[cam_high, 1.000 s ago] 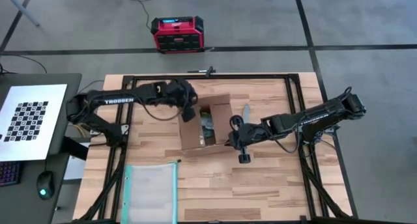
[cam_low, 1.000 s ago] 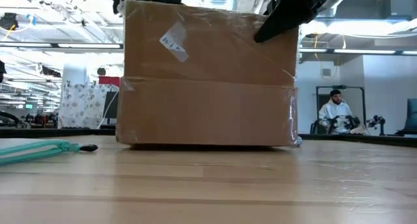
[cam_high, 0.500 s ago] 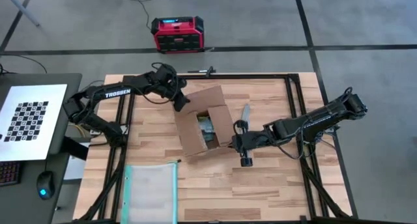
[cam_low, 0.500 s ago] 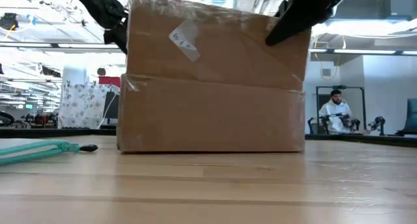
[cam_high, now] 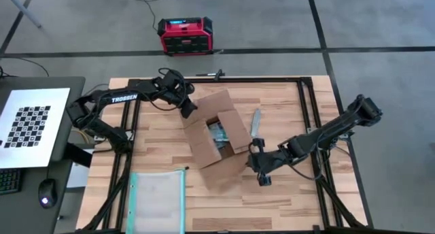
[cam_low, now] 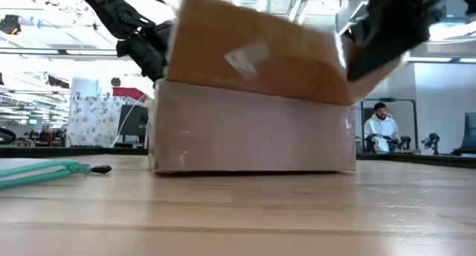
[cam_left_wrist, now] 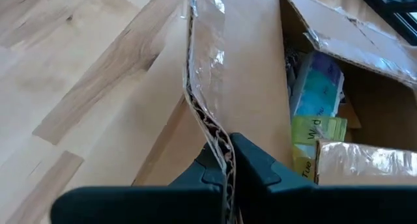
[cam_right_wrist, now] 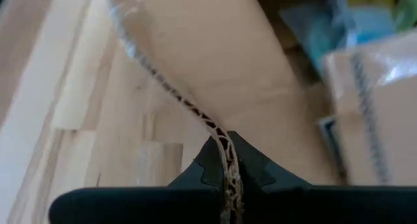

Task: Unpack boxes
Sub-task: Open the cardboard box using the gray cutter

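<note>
The brown cardboard box (cam_high: 216, 137) stands on its base mid-table, flaps open, turned askew; teal and yellow packets (cam_left_wrist: 316, 97) show inside. My left gripper (cam_high: 188, 111) is at the box's far left side, shut on a flap. My right gripper (cam_high: 257, 164) is at the box's near right side, shut on another flap. In the low view the box (cam_low: 253, 126) fills the middle, with the left gripper (cam_low: 152, 53) and the right gripper (cam_low: 381, 44) at its upper corners. My left gripper (cam_left_wrist: 226, 168) pinches the taped flap's corrugated free edge (cam_left_wrist: 207, 123) between its two fingers, one on each face. It reaches in from the table's far left. The flap is spread outward from the box toward the far side. My right gripper (cam_right_wrist: 228, 168) pinches another flap's corrugated edge (cam_right_wrist: 189, 110) between its two fingers, one on each face. It comes from the table's right, and the flap (cam_high: 234, 167) is spread outward toward the near edge.
A clear teal-edged pouch (cam_high: 158, 201) lies at the table's near left. A slim grey-blue tool (cam_high: 255, 122) lies right of the box. A red and black case (cam_high: 182, 35) sits on the floor beyond the far edge. Bare wood lies at the near right.
My left gripper drew back toward the table's far left with its flap. My right gripper moved toward the near edge and a little right, pulling its flap outward. The box turned about on the table, its near end swinging right.
</note>
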